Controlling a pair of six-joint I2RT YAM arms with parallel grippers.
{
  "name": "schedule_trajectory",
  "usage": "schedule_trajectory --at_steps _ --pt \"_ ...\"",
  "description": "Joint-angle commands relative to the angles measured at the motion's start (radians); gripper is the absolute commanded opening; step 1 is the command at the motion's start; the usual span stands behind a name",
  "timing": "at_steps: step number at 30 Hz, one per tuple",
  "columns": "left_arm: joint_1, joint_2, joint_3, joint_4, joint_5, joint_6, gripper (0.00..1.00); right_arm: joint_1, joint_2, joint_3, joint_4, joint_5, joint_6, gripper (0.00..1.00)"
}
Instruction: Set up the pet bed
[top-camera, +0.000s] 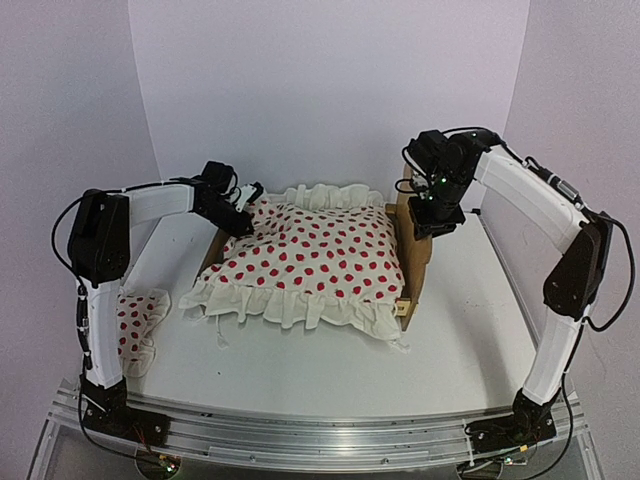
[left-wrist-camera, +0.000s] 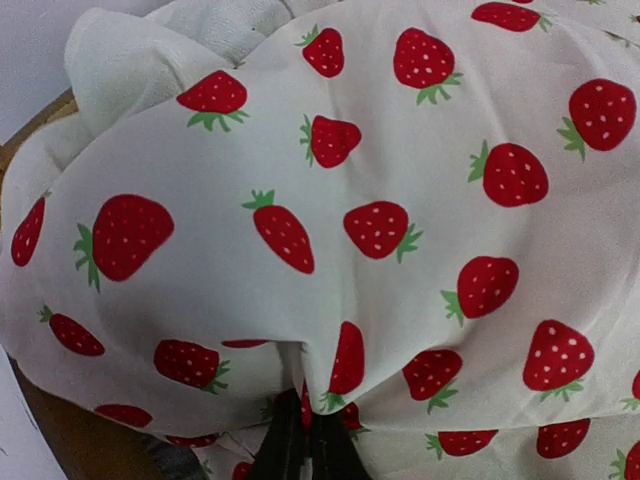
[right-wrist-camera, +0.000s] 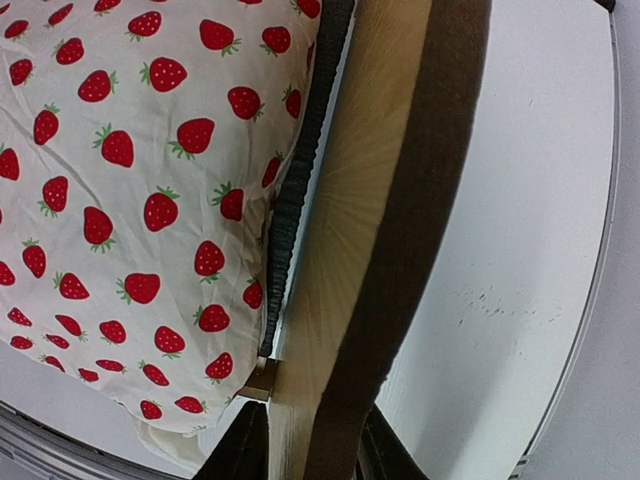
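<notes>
The pet bed (top-camera: 415, 255) stands mid-table, its plywood headboard on the right. A cream ruffled cloth (top-camera: 315, 255) with red strawberries covers most of it. My left gripper (top-camera: 243, 205) is at the bed's far left end, shut on a fold of the cloth (left-wrist-camera: 330, 200); its dark fingers (left-wrist-camera: 305, 420) pinch the fabric. My right gripper (top-camera: 432, 215) is at the top of the headboard. In the right wrist view its jaws (right-wrist-camera: 305, 450) stand either side of the wooden board (right-wrist-camera: 350, 250), closed on it. The dark grey mattress pad (right-wrist-camera: 300, 170) shows as a strip beside the cloth (right-wrist-camera: 140, 180).
A small red-dotted pillow (top-camera: 140, 320) lies at the table's left edge beside the left arm's base. White walls enclose the back and sides. White table surface (top-camera: 470, 320) lies to the right of the bed and in front of it.
</notes>
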Motion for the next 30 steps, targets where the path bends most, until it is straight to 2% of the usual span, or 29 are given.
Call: schedule_trajectory --at_steps 1,7,9,10,12,13,15,16,21,23,26,30 --pt "0.029 0.016 0.116 0.029 -0.124 0.059 0.0 -0.044 0.002 -0.016 -0.018 0.01 -0.092 0.27" --pt "0.062 0.05 0.21 0.064 -0.178 0.141 0.0 -0.072 -0.001 -0.033 -0.017 0.004 -0.131 0.27" --pt "0.062 0.053 0.207 0.058 -0.16 0.152 0.04 -0.081 -0.002 -0.035 -0.013 0.003 -0.13 0.27" --pt "0.062 0.053 0.204 0.044 -0.14 0.152 0.12 -0.081 -0.001 -0.034 -0.01 -0.004 -0.129 0.27" --pt "0.061 0.036 0.181 0.012 -0.088 0.152 0.38 -0.082 -0.003 -0.038 0.001 -0.025 -0.119 0.27" --pt "0.061 0.021 0.151 0.007 -0.071 0.151 0.46 -0.081 -0.005 -0.043 0.006 -0.031 -0.109 0.27" --pt "0.062 -0.031 0.086 0.023 -0.043 0.154 0.59 -0.081 -0.012 -0.055 0.02 -0.031 -0.095 0.28" --pt "0.062 -0.051 0.05 0.029 -0.03 0.155 0.63 -0.081 -0.018 -0.063 0.025 -0.027 -0.09 0.28" --pt "0.067 -0.143 -0.007 -0.009 0.018 0.143 0.66 -0.081 -0.045 -0.101 0.056 0.022 -0.105 0.29" --pt "0.077 -0.188 -0.022 -0.035 0.044 0.129 0.67 -0.085 -0.049 -0.106 0.063 0.029 -0.126 0.25" --pt "0.101 -0.259 -0.06 -0.07 0.086 0.115 0.71 -0.09 -0.066 -0.13 0.082 0.002 -0.181 0.12" --pt "0.117 -0.422 -0.184 -0.095 0.078 0.124 0.74 -0.09 -0.1 -0.163 0.092 -0.107 -0.3 0.01"
